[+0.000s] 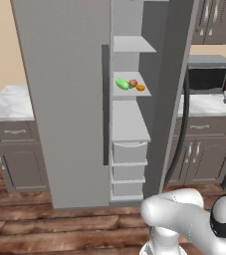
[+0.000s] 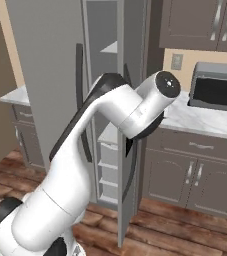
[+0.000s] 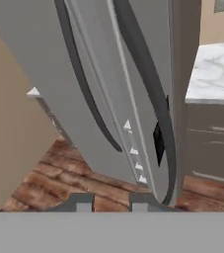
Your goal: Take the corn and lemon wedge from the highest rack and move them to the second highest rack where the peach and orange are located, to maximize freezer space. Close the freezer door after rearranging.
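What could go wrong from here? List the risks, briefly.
1. The freezer door stands ajar close beside the arm; a wide swing could knock it.
2. On the second rack, just corn, peach and orange lie; closing now may leave the job unfinished.

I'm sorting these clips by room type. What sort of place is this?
A home kitchen, rendered. A tall grey freezer stands with its door open, showing white shelves with produce; beside it are marble-topped counters over grey cabinets, and a dark microwave sits on the counter.
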{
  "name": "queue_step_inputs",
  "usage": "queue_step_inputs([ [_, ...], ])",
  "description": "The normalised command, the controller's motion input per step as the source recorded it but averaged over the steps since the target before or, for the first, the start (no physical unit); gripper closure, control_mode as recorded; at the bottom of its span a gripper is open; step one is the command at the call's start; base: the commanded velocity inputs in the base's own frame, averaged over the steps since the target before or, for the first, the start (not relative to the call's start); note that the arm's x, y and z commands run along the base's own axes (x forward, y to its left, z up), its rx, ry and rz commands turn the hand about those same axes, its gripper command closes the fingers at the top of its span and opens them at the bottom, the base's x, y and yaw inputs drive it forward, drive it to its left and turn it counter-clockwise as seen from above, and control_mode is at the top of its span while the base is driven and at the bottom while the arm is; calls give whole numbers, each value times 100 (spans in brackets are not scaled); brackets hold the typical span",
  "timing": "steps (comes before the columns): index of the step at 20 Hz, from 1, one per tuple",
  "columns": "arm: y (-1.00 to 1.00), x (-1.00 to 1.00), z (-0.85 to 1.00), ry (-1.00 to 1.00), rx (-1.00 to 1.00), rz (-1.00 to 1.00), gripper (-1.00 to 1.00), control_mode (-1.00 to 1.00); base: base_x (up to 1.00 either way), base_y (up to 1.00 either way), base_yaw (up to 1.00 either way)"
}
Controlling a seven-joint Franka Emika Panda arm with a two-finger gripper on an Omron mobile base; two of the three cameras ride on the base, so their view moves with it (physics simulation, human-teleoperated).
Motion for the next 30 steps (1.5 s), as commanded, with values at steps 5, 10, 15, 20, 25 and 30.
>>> queue_step_inputs([
  [5,-25,100,-14,0,9,3,100,-100,0,0,0],
  [10,-40,98,-24,0,0,0,100,-100,0,0,0],
  [15,-54,82,-31,0,0,0,100,-100,0,0,0],
  [20,-26,47,-21,-2,7,1,100,-100,0,0,0],
  [25,19,5,-1,-11,8,2,100,-100,0,0,0],
  [30,76,3,-2,-4,1,0,100,-100,0,0,0],
])
